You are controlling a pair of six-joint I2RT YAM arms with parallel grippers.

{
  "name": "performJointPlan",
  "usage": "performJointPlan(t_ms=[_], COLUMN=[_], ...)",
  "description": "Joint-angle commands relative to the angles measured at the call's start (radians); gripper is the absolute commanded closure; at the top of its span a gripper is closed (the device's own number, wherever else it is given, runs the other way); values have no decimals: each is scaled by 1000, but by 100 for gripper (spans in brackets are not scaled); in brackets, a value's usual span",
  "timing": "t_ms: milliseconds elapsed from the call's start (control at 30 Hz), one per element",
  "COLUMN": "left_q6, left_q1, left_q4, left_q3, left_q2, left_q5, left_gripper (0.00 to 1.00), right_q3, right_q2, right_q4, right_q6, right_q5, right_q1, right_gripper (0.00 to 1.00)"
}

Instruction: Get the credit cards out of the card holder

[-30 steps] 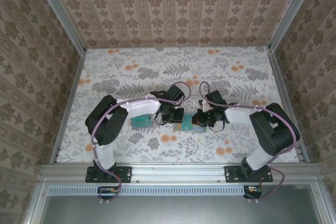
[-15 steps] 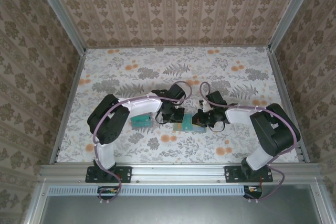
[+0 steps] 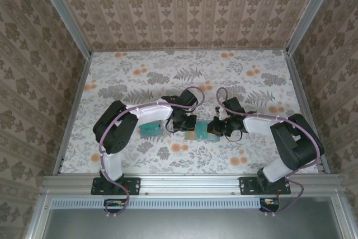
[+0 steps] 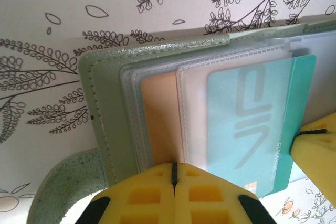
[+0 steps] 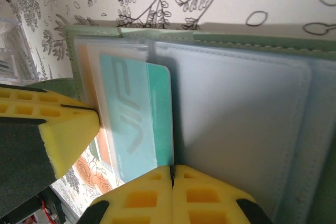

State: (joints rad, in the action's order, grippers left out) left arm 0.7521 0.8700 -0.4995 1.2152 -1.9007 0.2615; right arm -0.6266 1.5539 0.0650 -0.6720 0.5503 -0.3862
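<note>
Two robot grippers meet over an open card holder on a flowered table. The left gripper has its fingers clenched together at the holder's edge. Just ahead of its tips, a beige card and a teal card sit in clear sleeves. The teal card pokes out toward the right gripper, which is also pressed closed, with the holder's grey panel just ahead. A clear plastic box lies on the left gripper's outer side.

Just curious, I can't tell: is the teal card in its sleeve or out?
Partly out: the teal card's bare edge pokes past the clear sleeve.
</note>
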Motion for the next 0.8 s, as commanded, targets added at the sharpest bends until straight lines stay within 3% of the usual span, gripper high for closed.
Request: performJointPlan(t_ms=[0,467,767], left_q6=[11,7,5], left_q1=[0,2,2], left_q4=[-53,-53,-54], left_q3=[-46,-42,-30], left_q2=[-40,-40,-49], left_q5=[-50,-47,-39], left_gripper=[100,100,100], right_q3=[10,-1,-38], right_q2=[-10,4,43], right_q4=[30,4,-4], right_q6=[11,2,0], right_q5=[-9,13,23], right_q1=[4,3,-8], right_gripper=[80,82,77])
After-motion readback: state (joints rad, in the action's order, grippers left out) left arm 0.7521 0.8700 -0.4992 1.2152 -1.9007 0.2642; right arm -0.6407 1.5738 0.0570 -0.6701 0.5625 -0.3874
